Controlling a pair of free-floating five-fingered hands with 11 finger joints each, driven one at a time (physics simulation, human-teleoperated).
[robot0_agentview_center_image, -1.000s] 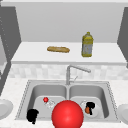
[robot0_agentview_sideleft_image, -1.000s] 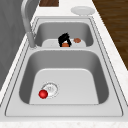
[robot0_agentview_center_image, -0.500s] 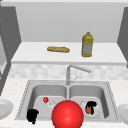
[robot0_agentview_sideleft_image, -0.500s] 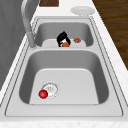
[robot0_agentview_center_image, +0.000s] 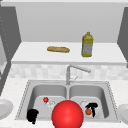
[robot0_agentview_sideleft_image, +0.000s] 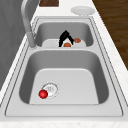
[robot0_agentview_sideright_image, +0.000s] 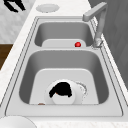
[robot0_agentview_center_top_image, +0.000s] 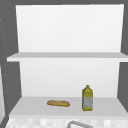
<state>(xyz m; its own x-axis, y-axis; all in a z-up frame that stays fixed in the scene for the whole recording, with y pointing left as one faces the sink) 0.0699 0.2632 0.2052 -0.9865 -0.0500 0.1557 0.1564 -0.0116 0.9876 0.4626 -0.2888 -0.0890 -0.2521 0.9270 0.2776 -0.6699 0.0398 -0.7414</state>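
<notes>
double sink (robot0_agentview_center_image: 110, 98) is filling the lower half of the front frame, faucet (robot0_agentview_center_image: 72, 72) at centre. big red ball (robot0_agentview_center_image: 67, 115) is sitting bottom centre, untouched. white plate (robot0_agentview_sideright_image: 76, 96) is lying in the right basin. right hand (robot0_agentview_center_image: 92, 108) is reaching down onto that plate, fingers spread open above a small orange thing (robot0_agentview_center_image: 88, 111), not gripping it; it's sitting just under the fingertips, not lifted yet. second orange piece (robot0_agentview_sideleft_image: 77, 40) is lying just beside. left hand (robot0_agentview_center_image: 32, 115) is hanging lower left, fingers open, holding nothing. small red ball (robot0_agentview_sideleft_image: 43, 94) is resting by the left drain.
</notes>
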